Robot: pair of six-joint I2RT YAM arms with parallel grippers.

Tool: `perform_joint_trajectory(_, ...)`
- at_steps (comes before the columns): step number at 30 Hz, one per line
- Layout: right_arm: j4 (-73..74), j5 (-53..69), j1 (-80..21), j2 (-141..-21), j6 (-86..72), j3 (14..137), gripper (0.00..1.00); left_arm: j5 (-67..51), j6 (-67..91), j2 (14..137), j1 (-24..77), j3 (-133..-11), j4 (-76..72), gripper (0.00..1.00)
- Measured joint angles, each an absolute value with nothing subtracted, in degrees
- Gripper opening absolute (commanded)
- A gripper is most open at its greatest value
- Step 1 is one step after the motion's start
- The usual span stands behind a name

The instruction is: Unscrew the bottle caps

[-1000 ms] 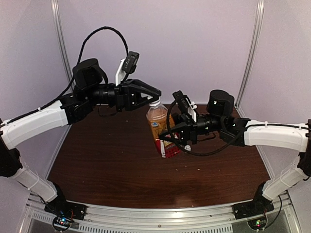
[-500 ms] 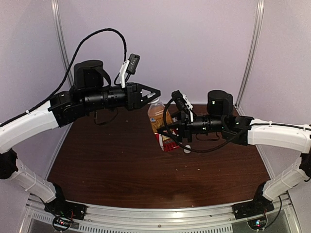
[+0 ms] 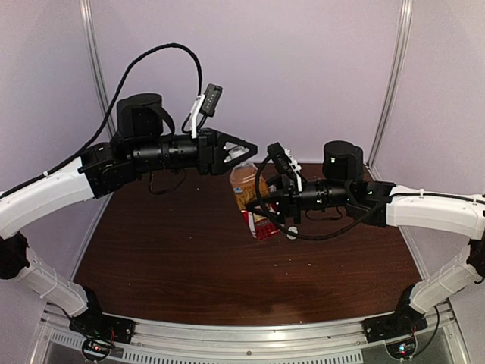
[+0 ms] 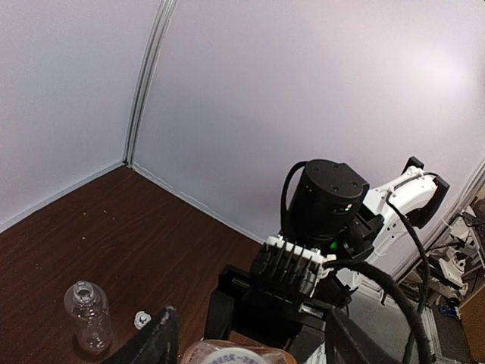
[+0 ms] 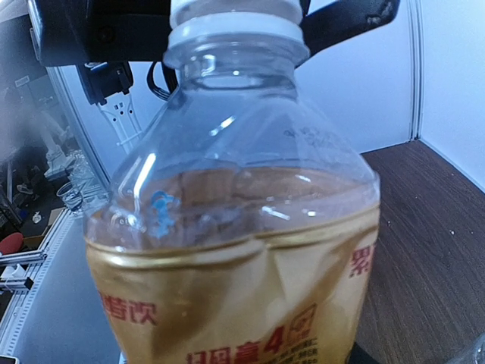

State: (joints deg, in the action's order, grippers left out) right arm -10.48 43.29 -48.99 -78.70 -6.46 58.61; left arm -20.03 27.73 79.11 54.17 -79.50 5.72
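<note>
Left pincer [image 3: 246,149] jaws newly apart around cap [image 5: 235,19].

Dark wood-grain table inside a pale-walled enclosure
A dark brown table [image 3: 189,243] is seen enclosed by plain pale lilac walls [image 3: 303,68], and slim metal posts [image 3: 394,76] are set upright at the back corners. A ribbed aluminium rail [image 3: 250,334] is fixed along the table's near edge. A few pale crumbs [image 3: 309,265] are scattered on the wood right of centre. Blurred clutter [image 5: 30,220] is glimpsed beyond the enclosure in the right wrist view
</note>
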Motion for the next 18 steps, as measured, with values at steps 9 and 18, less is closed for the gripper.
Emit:
perform_joint_trajectory(9,-10.5,45.15,-48.99,-78.63,-6.61,58.61,0.43,-23.4,27.09,79.09,51.88,-79.5,5.61,0.86)
perform_joint_trajectory(18,-11.81,52.97,-48.99,-78.65,-7.94,58.61,0.43,-38.68,23.62,78.54,47.75,-77.38,-0.05,0.9)
